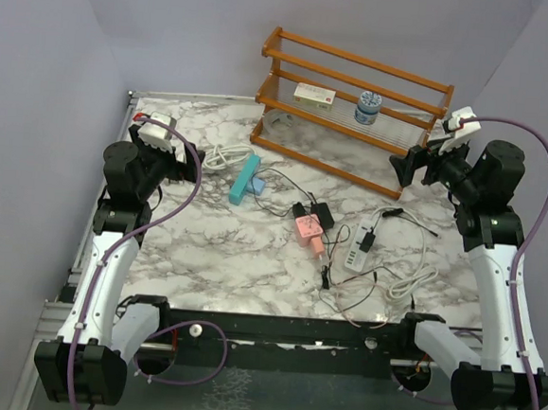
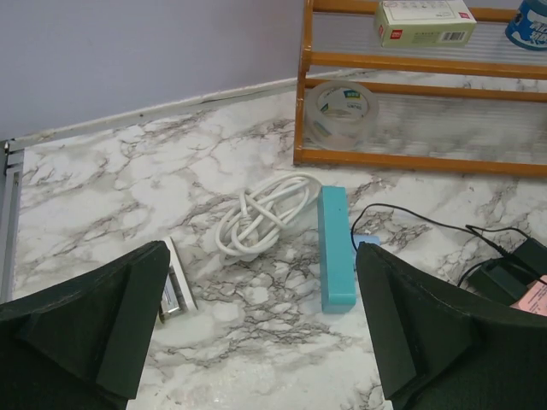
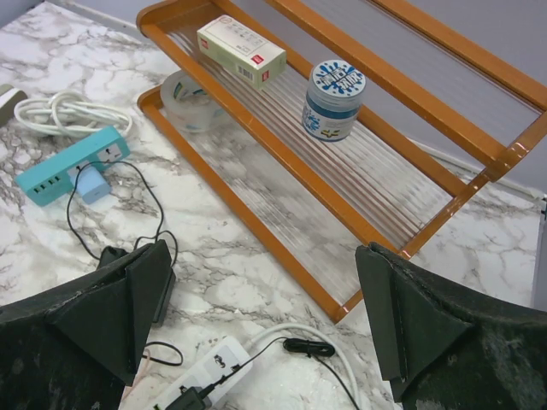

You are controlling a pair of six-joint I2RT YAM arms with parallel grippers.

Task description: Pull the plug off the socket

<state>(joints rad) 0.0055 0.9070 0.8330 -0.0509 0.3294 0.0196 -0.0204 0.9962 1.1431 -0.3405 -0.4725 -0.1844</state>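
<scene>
A teal power strip [image 1: 245, 179] lies left of centre on the marble table, with a light blue plug [image 1: 257, 184] in its side. Both show in the left wrist view, strip [image 2: 335, 248] and plug [image 2: 366, 241], and in the right wrist view, strip [image 3: 64, 166] and plug [image 3: 90, 184]. A white power strip [image 1: 358, 251] with a black plug [image 1: 368, 239] lies right of centre; it also shows in the right wrist view [image 3: 209, 371]. My left gripper [image 1: 187, 163] [image 2: 261, 256] is open and empty, raised left of the teal strip. My right gripper [image 1: 408, 164] [image 3: 261, 252] is open and empty, raised near the rack's right end.
A wooden rack [image 1: 357, 112] stands at the back with a box [image 1: 315, 95], a jar [image 1: 368, 108] and a tape roll [image 2: 340, 111]. A coiled white cable [image 1: 221, 156] lies by the teal strip. A pink adapter [image 1: 308, 229], black adapters [image 1: 323, 214] and loose cables lie mid-table.
</scene>
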